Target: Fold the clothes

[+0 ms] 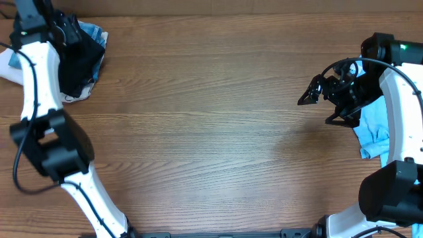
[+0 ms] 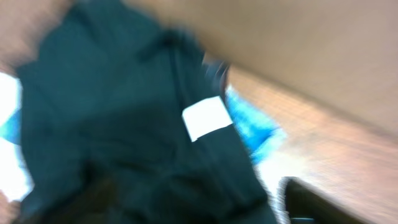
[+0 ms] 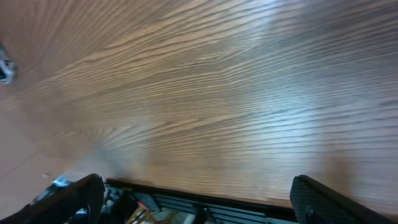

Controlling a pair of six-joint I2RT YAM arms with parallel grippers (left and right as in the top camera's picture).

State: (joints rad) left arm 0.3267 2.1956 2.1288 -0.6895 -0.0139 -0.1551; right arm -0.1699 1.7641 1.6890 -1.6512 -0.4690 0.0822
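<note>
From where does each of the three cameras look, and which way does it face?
Overhead: above the table, facing straight down; the left arm and right arm show.
Left wrist: on the left arm, facing the black T-shirt, blurred; one dark finger shows.
Right wrist: facing bare table; its two fingers stand wide apart.
Shared: overhead and left wrist both show the T-shirt.

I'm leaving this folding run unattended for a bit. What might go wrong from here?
The black shirt lies bunched on a blue cloth at the table's far corner, so a grab there might lift both. The left wrist view is blurred, so a pinch aimed now might miss. The right fingers stand open over bare wood, but a light blue cloth lies partly under the right arm and might get dragged.
</note>
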